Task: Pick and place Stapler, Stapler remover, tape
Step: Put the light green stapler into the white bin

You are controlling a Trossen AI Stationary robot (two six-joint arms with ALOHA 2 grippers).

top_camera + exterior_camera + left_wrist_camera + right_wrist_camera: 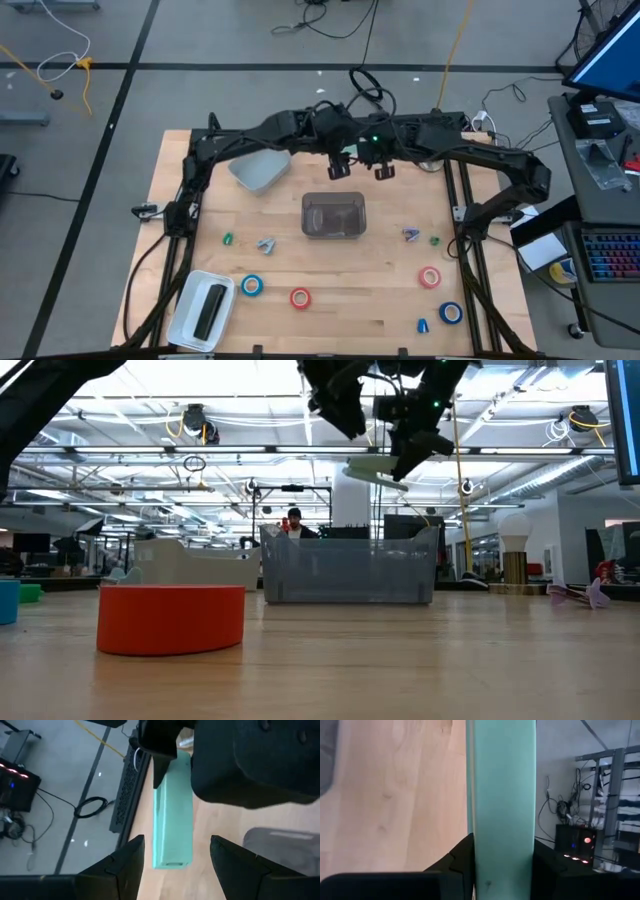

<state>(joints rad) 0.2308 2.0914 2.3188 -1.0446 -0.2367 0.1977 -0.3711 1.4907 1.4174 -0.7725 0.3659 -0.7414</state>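
Observation:
A mint-green stapler (502,795) hangs in the air over the table's far middle, and my right gripper (502,870) is shut on it. My left gripper (175,865) is open just beside it. Its fingers stand on either side of the stapler's free end (172,855) without touching it. In the high view the left gripper (340,168) and the right gripper (383,170) are close together behind the grey bin (334,215). Two stapler removers (265,243) (411,234) lie on the table. Blue tape (252,286) and red tape (300,297) lie flat near the front. My right gripper pinches the stapler's two long sides (502,860) between its two fingers, at one end of the stapler. The rest sticks out ahead of the fingers, in line with them. The gripper slants down from above. The stapler (380,468) is lifted clear, high above the grey bin.
A white bin (258,168) stands askew at the far left. A white tray (185,320) at the near left holds a black stapler (210,310). More tape (430,277) (451,312) and small green and blue bits (228,239) lie around. A person (293,520) shows in the room beyond.

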